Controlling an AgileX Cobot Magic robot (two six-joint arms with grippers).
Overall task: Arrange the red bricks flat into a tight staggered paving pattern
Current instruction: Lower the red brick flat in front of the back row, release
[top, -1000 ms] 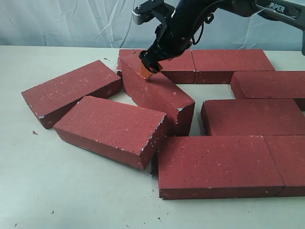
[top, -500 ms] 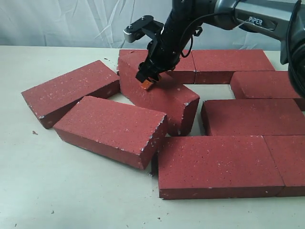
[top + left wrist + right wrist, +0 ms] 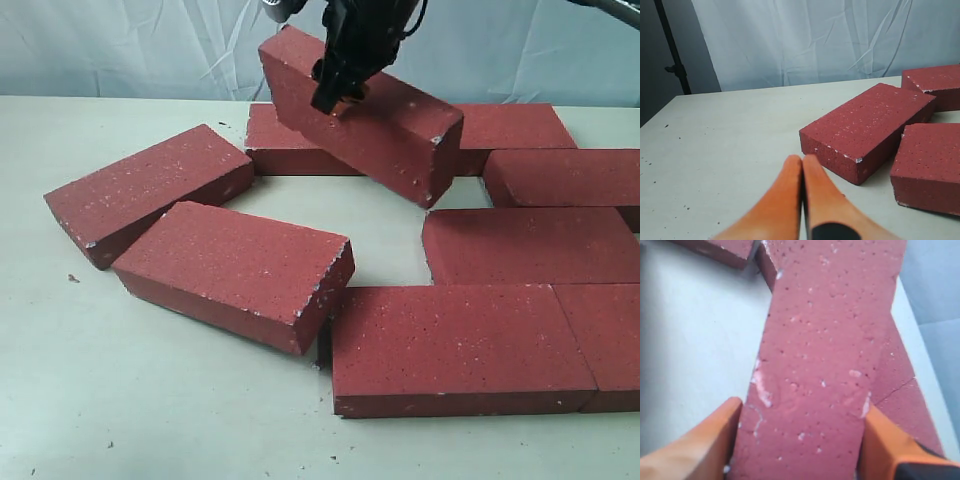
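Note:
My right gripper (image 3: 335, 95) is shut on a red brick (image 3: 365, 115), holding it tilted in the air over the back row. In the right wrist view that held brick (image 3: 825, 355) fills the space between both orange fingers (image 3: 705, 445). Laid flat on the table are two back-row bricks (image 3: 510, 125), a right brick (image 3: 565, 175), a middle-right brick (image 3: 530, 245) and two front bricks (image 3: 460, 345). Two loose bricks (image 3: 150, 190) (image 3: 235, 270) lie askew at the left. My left gripper (image 3: 802, 167) is shut and empty, high over the table.
A pale table (image 3: 120, 380) bears everything, with a bare gap (image 3: 385, 265) between the bricks in the middle. A white curtain (image 3: 130, 45) hangs behind. A dark stand (image 3: 672, 50) rises beyond the table's edge in the left wrist view.
My right gripper closed on the tilted brick and lifted it off the table, carrying it up and to the right. The other bricks stayed put.

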